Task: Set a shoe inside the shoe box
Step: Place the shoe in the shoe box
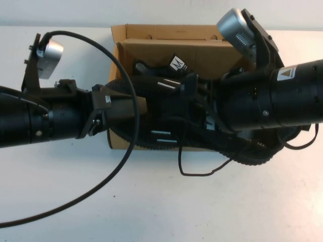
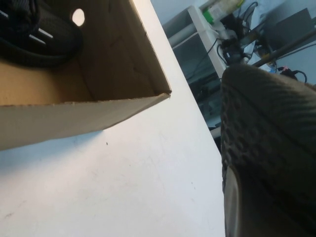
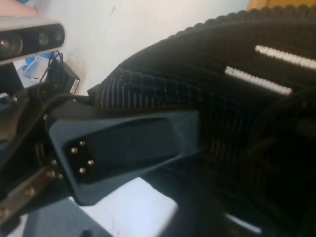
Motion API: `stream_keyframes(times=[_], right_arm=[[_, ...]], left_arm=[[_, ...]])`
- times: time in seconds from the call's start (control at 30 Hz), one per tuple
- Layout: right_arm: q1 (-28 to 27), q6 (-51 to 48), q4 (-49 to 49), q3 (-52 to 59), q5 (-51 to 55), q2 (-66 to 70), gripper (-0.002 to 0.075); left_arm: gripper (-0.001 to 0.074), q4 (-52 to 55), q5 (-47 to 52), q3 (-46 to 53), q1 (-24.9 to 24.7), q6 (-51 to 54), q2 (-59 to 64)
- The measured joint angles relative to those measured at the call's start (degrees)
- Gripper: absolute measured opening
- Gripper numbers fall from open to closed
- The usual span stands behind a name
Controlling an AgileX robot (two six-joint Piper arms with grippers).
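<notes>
The brown cardboard shoe box (image 1: pixel 151 38) stands at the far middle of the table. One black sneaker (image 1: pixel 174 65) with a white tongue label lies inside it, and it also shows in the left wrist view (image 2: pixel 29 34) next to the box's side hole (image 2: pixel 78 16). A second black shoe (image 1: pixel 164 108) with white dashes hangs over the box's near side, held by its left end. My left gripper (image 1: pixel 120 103) is shut on its left end. My right gripper (image 1: pixel 202 108) is closing on its right part. The shoe fills the right wrist view (image 3: pixel 222 84).
White table (image 1: pixel 151 201) lies all round the box. A black cable (image 1: pixel 128 151) loops from the left wrist camera over the near table. Shoelaces (image 1: pixel 202 174) dangle in front of the box. Shelves and equipment (image 2: pixel 222 29) stand beyond the table's edge.
</notes>
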Motion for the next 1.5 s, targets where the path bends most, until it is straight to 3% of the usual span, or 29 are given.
stream_keyframes(times=[0.07, 0.2, 0.3, 0.53, 0.6, 0.8, 0.9, 1.3, 1.5], right_arm=[[-0.1, -1.0, -0.2, 0.0, -0.2, 0.1, 0.0396], [-0.5, -2.8, -0.7, 0.1, -0.6, 0.0, 0.0137], [-0.6, -5.1, -0.1, 0.1, -0.9, 0.0, 0.0063], [-0.6, -10.7, 1.5, 0.5, -1.2, -0.9, 0.0062], [-0.6, -11.7, 1.8, 0.6, -0.9, -1.7, 0.0062], [-0.5, -13.6, 3.2, 0.6, -0.5, -2.2, 0.006], [-0.6, -14.4, 3.4, 0.6, -0.5, -2.2, 0.006], [-11.7, -19.3, 5.4, 0.6, 4.8, -4.6, 0.0052], [-17.6, -26.2, 10.2, 0.6, 4.6, -5.2, 0.0052]], left_arm=[[0.0135, -0.3, -0.1, 0.0, 0.0, 0.0, 0.0], [0.0135, -1.0, -0.3, 0.0, 0.1, 0.0, 0.0], [0.0134, -1.2, -0.5, 0.0, 0.1, -0.1, 0.0], [0.0124, 0.0, -0.2, 0.0, 0.1, -0.2, 0.0], [0.0159, 0.0, 0.4, 0.0, 0.1, -0.2, -0.1], [0.0551, -5.6, 3.9, 0.0, 0.1, 1.0, -0.2], [0.0657, -7.8, 4.5, 0.0, 0.1, 4.3, -0.2], [0.067, -6.1, -0.3, -0.1, -0.5, 6.4, -0.3], [0.067, -3.5, -3.0, -0.1, -0.5, 6.5, -0.3]])
